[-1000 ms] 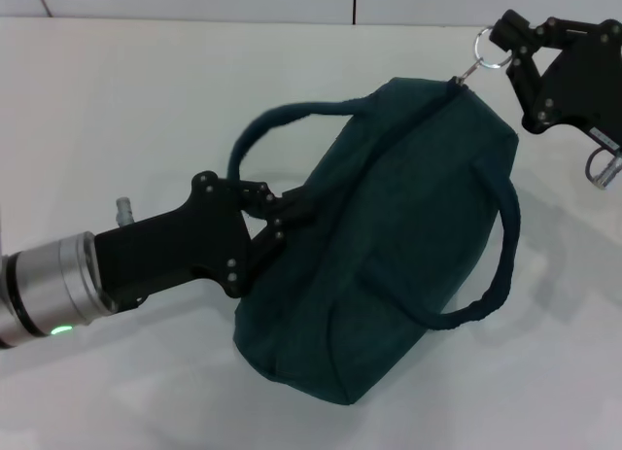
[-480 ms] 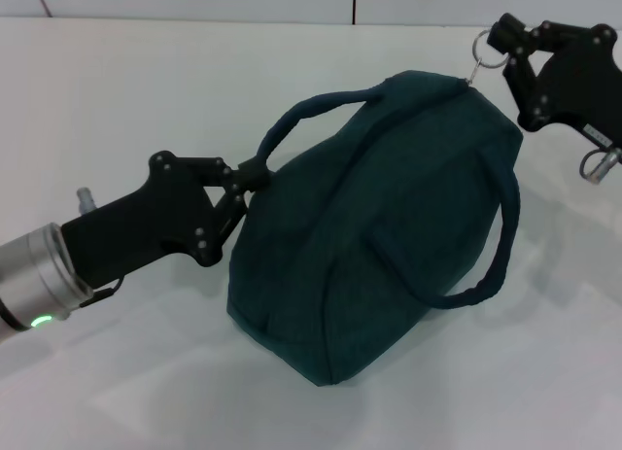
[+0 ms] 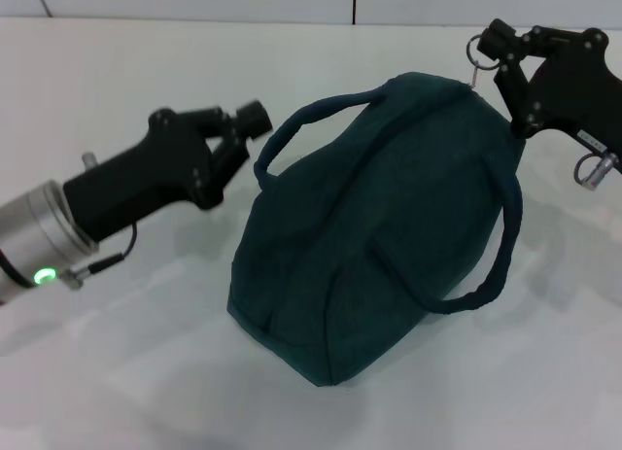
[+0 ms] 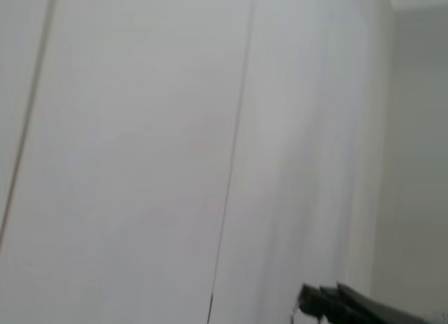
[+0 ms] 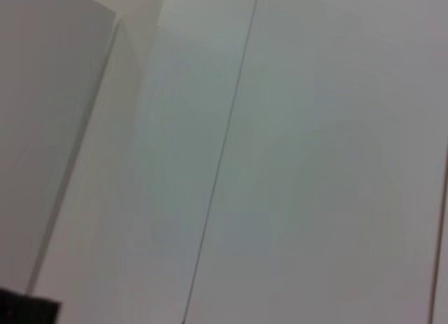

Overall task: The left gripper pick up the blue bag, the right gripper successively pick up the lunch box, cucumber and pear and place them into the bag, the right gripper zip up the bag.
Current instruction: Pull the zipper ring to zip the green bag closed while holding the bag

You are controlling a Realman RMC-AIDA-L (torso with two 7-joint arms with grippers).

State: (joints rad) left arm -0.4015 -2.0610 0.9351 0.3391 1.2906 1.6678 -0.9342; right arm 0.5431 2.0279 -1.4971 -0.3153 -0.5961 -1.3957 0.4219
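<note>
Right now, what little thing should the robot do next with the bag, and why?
Probably the right gripper should let go of the metal ring pull and back off. It is pinching that ring at the far end of the blue bag, whose top looks closed, with no lunch box, cucumber or pear in sight. The left gripper sits off the handle.

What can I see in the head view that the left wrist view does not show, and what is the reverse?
Only the head view shows the blue bag lying on the white table, the left claw beside one bag handle without touching it, and the right claw at the metal ring pull on the bag's far end. The left wrist view instead shows a plain pale wall with thin vertical seams and a small dark part at its lower edge. Both share little: the bag and table are absent from the wrist view.
</note>
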